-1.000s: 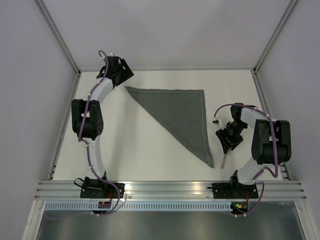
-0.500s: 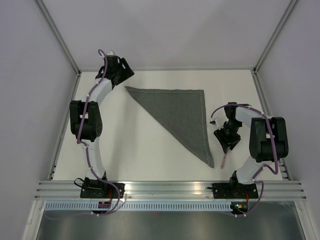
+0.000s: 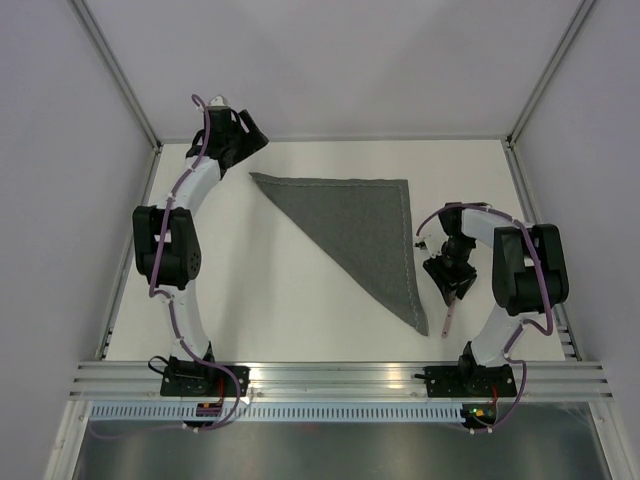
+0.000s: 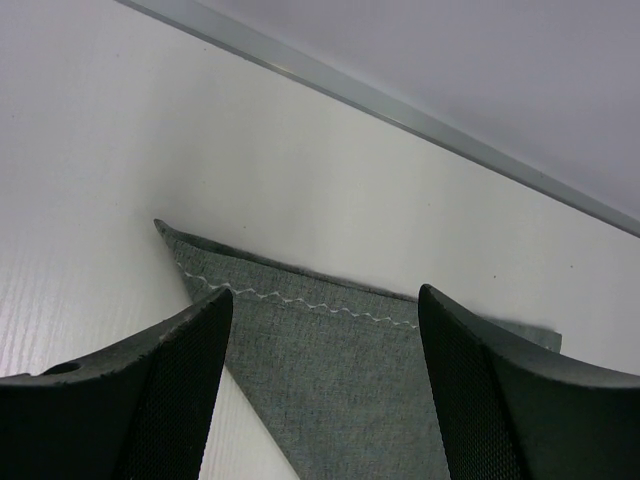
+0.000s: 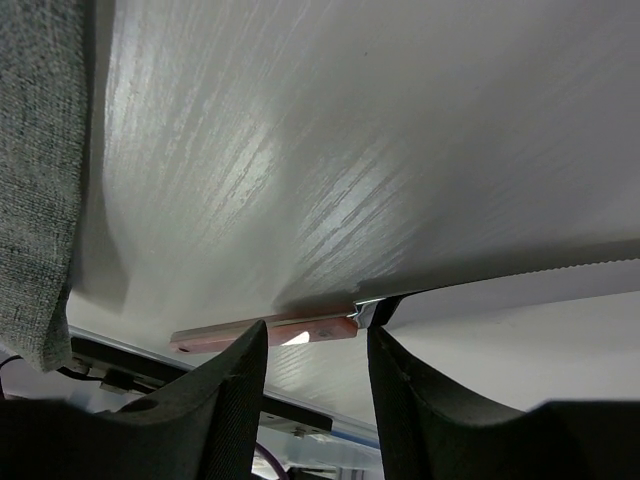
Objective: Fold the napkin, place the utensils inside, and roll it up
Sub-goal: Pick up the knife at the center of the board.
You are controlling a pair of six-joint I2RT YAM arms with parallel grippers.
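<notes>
The dark grey fabric napkin (image 3: 360, 225) lay folded into a triangle on the white surface (image 3: 280, 300). Only the left wrist view showed its pale stitching (image 4: 300, 303) as zigzag, under the gaping left pincer (image 4: 325, 295). The right pincer (image 5: 316, 335), fingers parted, hung by the slender pink-handled utensil (image 5: 250, 335).

Over the past second the left gripper (image 3: 248, 146) has crept a little farther toward the back left corner of the table (image 3: 290, 310), and that arm's dark elbow block (image 3: 160, 245) has swung outward to the left with it. The right gripper (image 3: 455, 292) has only turned slightly, ending just above the far end of the utensil (image 3: 449, 318). The right arm's dark elbow block (image 3: 527, 268) has leaned in to the left and now sits farther from the table's right edge
</notes>
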